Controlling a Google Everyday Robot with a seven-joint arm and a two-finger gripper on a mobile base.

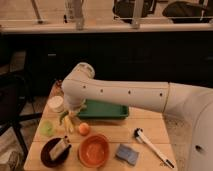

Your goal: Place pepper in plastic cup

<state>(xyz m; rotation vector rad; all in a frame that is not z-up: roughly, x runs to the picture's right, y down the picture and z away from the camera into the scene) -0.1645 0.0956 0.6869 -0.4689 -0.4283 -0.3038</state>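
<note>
My gripper hangs from the white arm's wrist at the left of the wooden table, well above it. The pepper is a slim dark green curve held in the gripper, hanging below and left of it, partly hidden by it. A slim yellow vegetable lies on the table. The pale green plastic cup stands upright a short way left of the pepper, apart from the gripper.
A white round tub stands behind the cup. A green tray lies at the back middle. An orange fruit, an orange bowl, a dark bowl, a blue sponge and a white brush fill the front.
</note>
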